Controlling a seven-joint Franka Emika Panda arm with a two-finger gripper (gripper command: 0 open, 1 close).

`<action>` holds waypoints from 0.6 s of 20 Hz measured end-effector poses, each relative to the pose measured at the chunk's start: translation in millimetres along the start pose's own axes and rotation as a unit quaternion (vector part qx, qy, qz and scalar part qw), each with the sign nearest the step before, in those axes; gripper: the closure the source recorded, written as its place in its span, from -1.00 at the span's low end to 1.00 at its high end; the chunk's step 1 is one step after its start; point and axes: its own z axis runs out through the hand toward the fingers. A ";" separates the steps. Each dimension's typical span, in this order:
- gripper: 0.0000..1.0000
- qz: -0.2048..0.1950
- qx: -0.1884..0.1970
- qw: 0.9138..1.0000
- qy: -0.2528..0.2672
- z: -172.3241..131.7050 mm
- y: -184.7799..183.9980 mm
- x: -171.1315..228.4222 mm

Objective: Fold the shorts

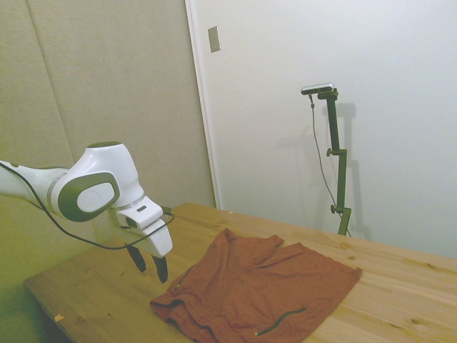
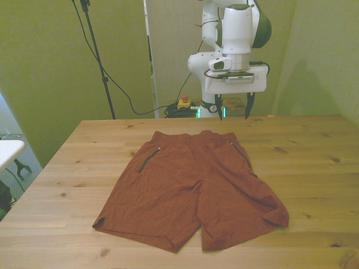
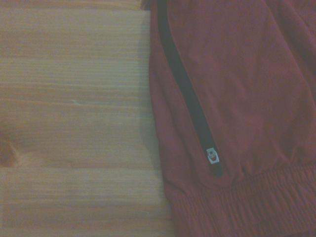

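Shorts (image 2: 193,188): rust-orange soft fabric, spread flat on the wooden table (image 2: 314,168), both legs pointing away from the robot; gathered waistband (image 2: 193,136) nearest the arm.
Pockets: a dark zipper line on each side near the waistband; the wrist view shows one zipper (image 3: 190,101) close up, with a small pull (image 3: 212,155) at its waistband end.
Hems: slightly curled at the leg ends.
Gripper (image 2: 234,106): hanging in the air above the waistband edge, on the front view's right; jaws spread apart, holding nothing.
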 end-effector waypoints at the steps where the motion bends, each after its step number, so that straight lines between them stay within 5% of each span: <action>1: -1.00 0.000 -0.001 1.000 -0.001 0.8 -0.2 0.2; 4: -1.00 -0.003 -0.014 1.000 0.011 6.5 -8.5 -5.4; 7: -1.00 -0.021 -0.066 0.995 0.066 22.0 -44.0 -47.6; 12: -1.00 -0.043 -0.151 0.971 0.183 42.8 -79.5 -116.6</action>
